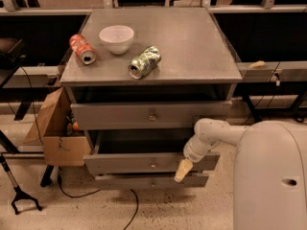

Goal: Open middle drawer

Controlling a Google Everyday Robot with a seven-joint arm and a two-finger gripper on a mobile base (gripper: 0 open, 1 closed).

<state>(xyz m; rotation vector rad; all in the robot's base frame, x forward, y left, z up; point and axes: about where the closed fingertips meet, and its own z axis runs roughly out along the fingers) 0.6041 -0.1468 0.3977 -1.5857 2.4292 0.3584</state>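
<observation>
Middle drawer (120,164), a wide grey flat-fronted metal one, sits partly out just behind the cream-tipped gripper (183,169), its small round knob (153,165) left of the jaws, suggesting a pull near the front's right end; their state cannot be told.

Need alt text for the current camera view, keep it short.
The middle drawer of a grey cabinet is partly open, with the robot's gripper at the right of the drawer's front. On top are a red can, a white bowl and a green can. A cardboard box sits to the cabinet's left.
</observation>
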